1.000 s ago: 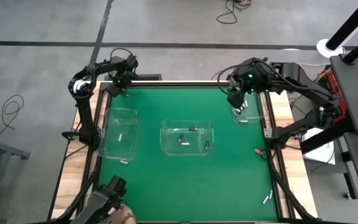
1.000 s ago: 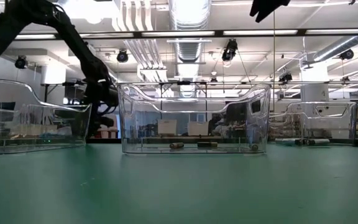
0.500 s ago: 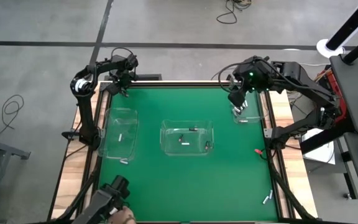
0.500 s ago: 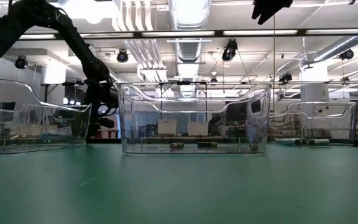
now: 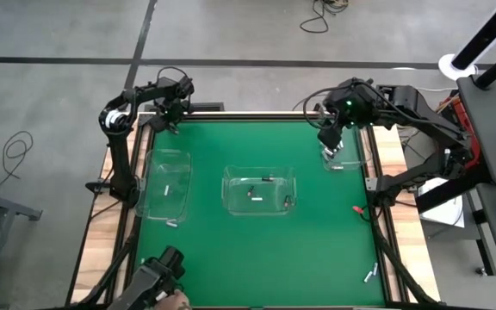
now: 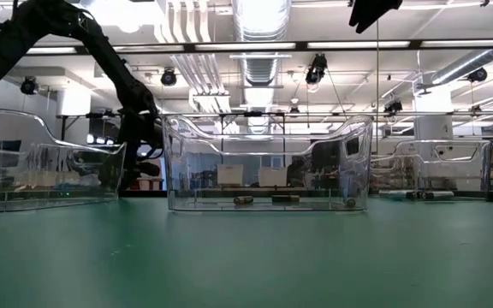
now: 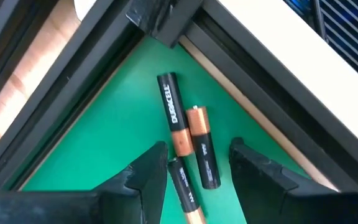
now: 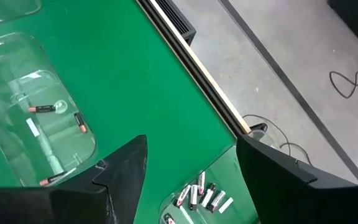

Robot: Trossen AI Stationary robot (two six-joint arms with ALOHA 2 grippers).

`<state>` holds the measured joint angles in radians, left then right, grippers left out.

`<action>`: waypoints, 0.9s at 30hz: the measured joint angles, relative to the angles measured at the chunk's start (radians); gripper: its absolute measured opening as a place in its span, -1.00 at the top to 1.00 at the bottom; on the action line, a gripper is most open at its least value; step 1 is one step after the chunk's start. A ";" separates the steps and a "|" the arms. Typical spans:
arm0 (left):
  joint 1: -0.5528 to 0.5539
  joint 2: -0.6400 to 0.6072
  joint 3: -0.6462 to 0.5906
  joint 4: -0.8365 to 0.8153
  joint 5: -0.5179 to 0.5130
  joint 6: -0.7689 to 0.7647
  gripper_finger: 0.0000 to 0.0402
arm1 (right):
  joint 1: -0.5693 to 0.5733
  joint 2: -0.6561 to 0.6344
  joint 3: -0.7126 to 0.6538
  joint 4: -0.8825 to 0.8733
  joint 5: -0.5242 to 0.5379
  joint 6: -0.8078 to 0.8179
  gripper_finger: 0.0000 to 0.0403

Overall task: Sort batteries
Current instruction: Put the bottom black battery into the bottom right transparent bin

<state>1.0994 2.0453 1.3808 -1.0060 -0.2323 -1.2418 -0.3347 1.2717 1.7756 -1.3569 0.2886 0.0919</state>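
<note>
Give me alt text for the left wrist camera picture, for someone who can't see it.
Three black-and-copper batteries lie close together on the green mat in a corner of the table's dark frame. The left gripper hangs open just above them, one dark finger on each side of the cluster, touching none.
</note>
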 joint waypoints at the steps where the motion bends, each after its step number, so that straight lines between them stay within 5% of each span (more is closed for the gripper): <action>1: -0.005 0.000 0.000 -0.001 0.002 0.000 0.24 | 0.000 -0.002 0.000 0.000 0.000 -0.001 -0.17; 27: -0.137 -0.002 -0.002 0.001 0.023 -0.116 0.24 | 0.000 -0.040 -0.005 -0.008 -0.001 -0.039 -0.16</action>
<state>0.9623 2.0432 1.3785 -1.0052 -0.2097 -1.3575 -0.3347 1.2319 1.7705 -1.3645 0.2878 0.0527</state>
